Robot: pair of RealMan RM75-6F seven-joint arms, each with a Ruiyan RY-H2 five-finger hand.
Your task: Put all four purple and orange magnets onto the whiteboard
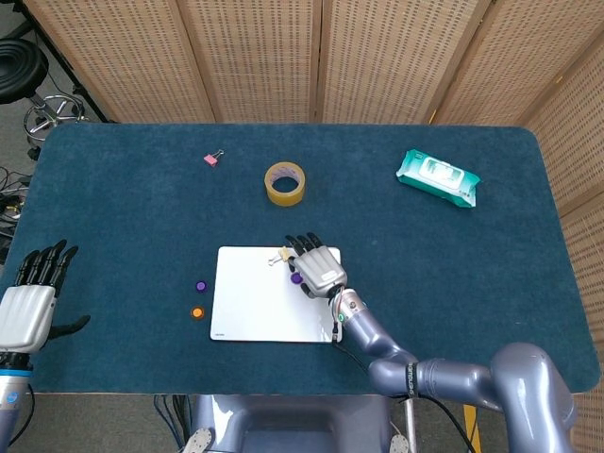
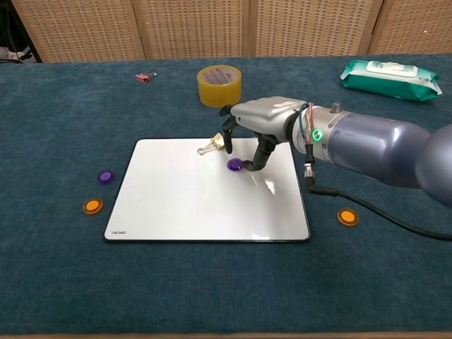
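Note:
The whiteboard (image 2: 183, 205) (image 1: 255, 307) lies flat at the table's middle front. One purple magnet (image 2: 235, 164) (image 1: 296, 278) lies on its far right part. My right hand (image 2: 263, 126) (image 1: 317, 266) hovers just over and behind it with its fingers apart; one fingertip stands right beside the magnet and nothing is held. Left of the board on the cloth are a second purple magnet (image 2: 106, 176) (image 1: 201, 285) and an orange magnet (image 2: 92, 205) (image 1: 197, 311). Another orange magnet (image 2: 347, 217) lies right of the board. My left hand (image 1: 33, 302) hovers open at the table's left edge.
A gold binder clip (image 2: 210, 147) sits on the board's far edge, touching a finger of the right hand. Behind it stands a yellow tape roll (image 2: 219, 85). A pink clip (image 2: 145, 77) lies far left, a green wipes pack (image 2: 392, 76) far right.

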